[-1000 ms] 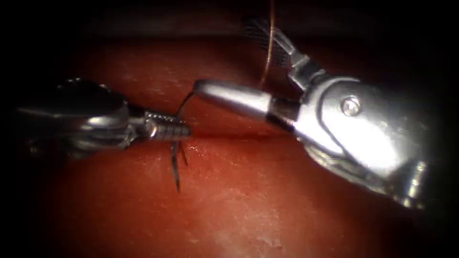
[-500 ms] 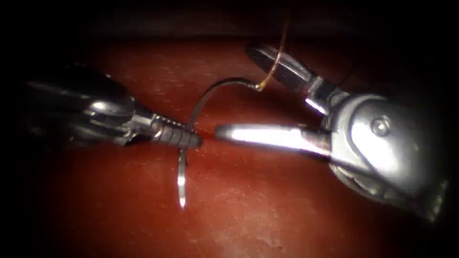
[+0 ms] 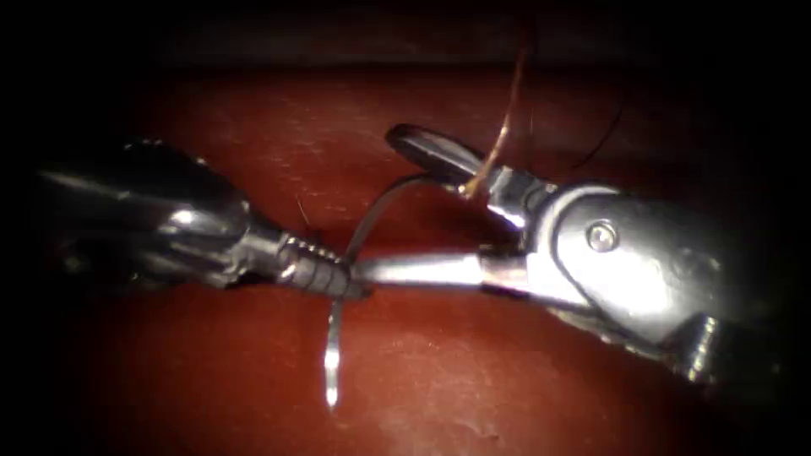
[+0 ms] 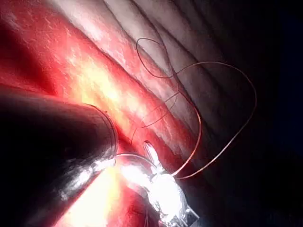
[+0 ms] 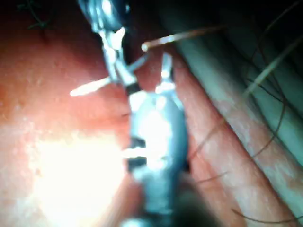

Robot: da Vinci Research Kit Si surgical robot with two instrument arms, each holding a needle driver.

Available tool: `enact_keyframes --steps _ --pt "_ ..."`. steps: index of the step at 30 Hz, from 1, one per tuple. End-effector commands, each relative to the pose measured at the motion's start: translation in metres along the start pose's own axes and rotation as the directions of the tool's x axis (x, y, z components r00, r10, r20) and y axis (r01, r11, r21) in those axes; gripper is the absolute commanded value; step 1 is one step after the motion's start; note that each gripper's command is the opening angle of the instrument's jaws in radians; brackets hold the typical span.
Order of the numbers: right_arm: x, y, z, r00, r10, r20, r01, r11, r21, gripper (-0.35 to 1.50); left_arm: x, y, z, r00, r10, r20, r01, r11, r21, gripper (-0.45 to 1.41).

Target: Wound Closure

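My left tool (image 3: 338,279) comes in from the left with its jaws shut on the curved needle (image 3: 376,211), about a third of the way up from the point. The needle point (image 3: 331,393) hangs free over the tissue (image 3: 507,380), and the needle is not in the tissue. The rear of the needle arches up to where the copper thread (image 3: 507,118) joins it. My right tool (image 3: 378,203) is open, holds nothing, and has one jaw above and one below that rear arc. The right wrist view has the open right tool (image 5: 142,66) at the needle (image 5: 90,87).
Loose loops of thread (image 4: 199,123) lie over the pale far part of the tissue (image 4: 142,28). The tissue around both tools is red. Short dark thread ends (image 3: 302,215) stick up just behind the left tool's jaws.
The left tool turned the needle, so its rear arc and thread end came into view. The right tool drew back right, then came left with open jaws around that arc.
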Motion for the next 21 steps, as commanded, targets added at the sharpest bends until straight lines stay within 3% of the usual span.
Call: enact_keyframes --steps 1,2,7,17,19,21 --pt "-0.0005 0.0 0.0007 1.0 0.008 -0.019 -0.008 1.0 0.017 0.61 0.0004 -0.0004 0.0005 1.0 -0.001 -0.003 0.001 1.0 -0.022 -0.35" --pt "-0.0005 0.0001 0.0004 0.998 0.035 -0.056 -0.032 0.999 0.044 0.44 0.0005 -0.0004 0.0004 1.0 -0.013 -0.009 0.012 0.998 -0.067 -0.35" --pt "-0.0005 0.0008 0.0004 0.979 0.116 -0.167 -0.108 0.993 0.053 0.42 0.0005 -0.0004 0.0005 1.0 -0.013 -0.008 0.012 0.992 -0.124 -0.35" --pt "-0.0004 0.0007 0.0009 0.979 0.118 -0.165 -0.119 0.993 0.006 0.41 0.0003 -0.0002 0.0007 1.0 -0.005 0.009 0.007 0.988 -0.152 -0.35" --pt "-0.0005 0.0007 0.0008 0.979 0.119 -0.165 -0.118 0.993 0.015 -0.3 0.0003 -0.0002 0.0007 1.0 -0.005 0.009 0.006 0.988 -0.152 -0.35" --pt "-0.0005 0.0008 0.0006 0.979 0.119 -0.168 -0.119 0.993 0.009 -0.35 0.0003 -0.0002 0.0007 1.0 -0.005 0.007 0.006 0.989 -0.151 -0.35"
